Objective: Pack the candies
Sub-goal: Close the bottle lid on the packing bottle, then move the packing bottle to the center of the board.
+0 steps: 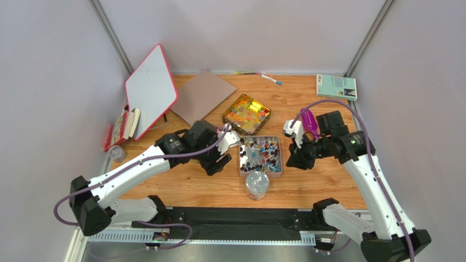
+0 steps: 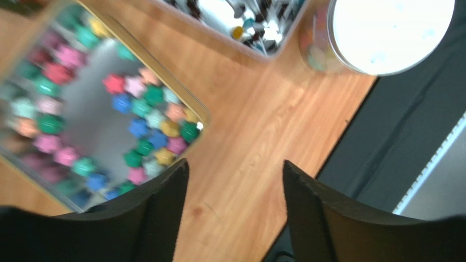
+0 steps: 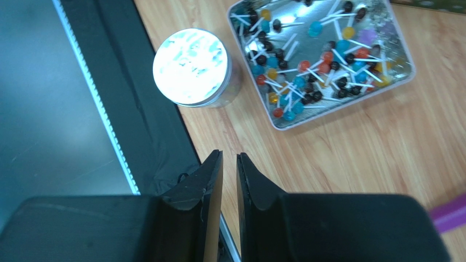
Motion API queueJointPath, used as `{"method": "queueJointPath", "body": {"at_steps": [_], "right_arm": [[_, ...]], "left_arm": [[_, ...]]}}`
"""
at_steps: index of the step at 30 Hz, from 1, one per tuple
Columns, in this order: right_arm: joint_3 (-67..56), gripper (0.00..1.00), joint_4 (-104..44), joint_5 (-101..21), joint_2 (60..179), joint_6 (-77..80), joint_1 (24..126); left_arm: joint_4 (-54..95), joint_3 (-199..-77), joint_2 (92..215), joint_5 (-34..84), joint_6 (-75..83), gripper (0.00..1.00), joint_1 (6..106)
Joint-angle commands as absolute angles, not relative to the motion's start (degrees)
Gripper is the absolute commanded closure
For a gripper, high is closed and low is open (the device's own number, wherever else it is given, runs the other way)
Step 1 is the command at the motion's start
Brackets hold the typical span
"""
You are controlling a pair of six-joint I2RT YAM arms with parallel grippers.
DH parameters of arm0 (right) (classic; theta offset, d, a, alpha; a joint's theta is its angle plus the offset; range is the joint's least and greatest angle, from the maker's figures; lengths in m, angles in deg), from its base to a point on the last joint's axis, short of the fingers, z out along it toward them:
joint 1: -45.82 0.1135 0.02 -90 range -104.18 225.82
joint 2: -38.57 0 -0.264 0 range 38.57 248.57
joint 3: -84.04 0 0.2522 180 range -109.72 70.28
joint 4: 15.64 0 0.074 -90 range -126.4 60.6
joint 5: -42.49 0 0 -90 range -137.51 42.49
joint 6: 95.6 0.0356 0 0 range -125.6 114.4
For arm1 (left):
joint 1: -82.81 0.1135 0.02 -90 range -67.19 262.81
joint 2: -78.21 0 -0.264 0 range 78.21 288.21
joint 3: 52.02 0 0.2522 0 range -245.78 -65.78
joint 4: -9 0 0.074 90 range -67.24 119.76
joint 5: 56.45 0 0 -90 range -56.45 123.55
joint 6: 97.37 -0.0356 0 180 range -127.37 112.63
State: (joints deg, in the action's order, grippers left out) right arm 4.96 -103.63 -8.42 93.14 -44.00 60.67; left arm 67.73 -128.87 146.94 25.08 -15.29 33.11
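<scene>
A: Which step is in hand?

B: Judged as pre-grasp; nothing is held. On the left end effector (image 2: 235, 166) the jaws stand apart with nothing between them. It is over bare wood of the wooden table (image 1: 306, 185), just left of the rectangular silver metal tin (image 3: 350, 99). On the right end effector (image 3: 229, 158) the jaws are drawn almost together and empty. It is to the right of that tin.

A: Where are the candies?

B: Some seem packed in the jar already.
- The pastel pink, green and blue candies (image 2: 137, 128) lie in a metal tin under the left arm.
- The small ball candies on white sticks (image 3: 320, 60) lie in the silver tin, just near of the square gold one, between the two arms.

A: Is there a container?

B: The clear round jar with a pale lid (image 1: 257, 185) is nearest of the four, just beside the silver tin. Its lid is on. Its contents are blurred but look like candies.

A: What does the next move call for?

B: My judgement is that the lid comes off first, with one arm steadying the jar. The right jaws must part before they can take anything. A purple plastic scoop (image 1: 309, 121) sits by the right wrist and likely suits the loose pastel pieces.

A: Any writing?

B: The teal book (image 1: 336, 86) in the far right corner carries print, but it is too small to read. I can make out no labels on the tins or the jar.
</scene>
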Motion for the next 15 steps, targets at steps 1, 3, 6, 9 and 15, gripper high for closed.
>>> {"method": "queueJointPath", "body": {"at_steps": [1, 3, 6, 9, 15], "right_arm": [[3.56, 0.82, -102.70, -9.89, 97.36, -44.18, 69.18], [3.74, 0.85, -102.52, -11.38, 99.47, -44.45, 74.89], [3.39, 0.86, -102.35, -11.82, 102.73, -43.75, 80.96], [3.83, 0.87, -100.51, -12.35, 104.84, -42.79, 85.19], [4.45, 0.88, -94.62, -14.89, 108.00, -39.27, 88.97]], "left_arm": [[65.13, -119.25, 138.96, 20.81, -8.60, 0.21, 34.63], [63.82, -116.33, 135.70, 20.11, -7.64, 0.19, 35.87], [61.62, -114.47, 133.50, 17.65, -5.80, 0.18, 38.33], [60.91, -113.50, 133.41, 16.59, -4.30, 0.18, 40.52], [58.37, -110.44, 131.22, 8.54, -5.43, 0.11, 41.23]]}}
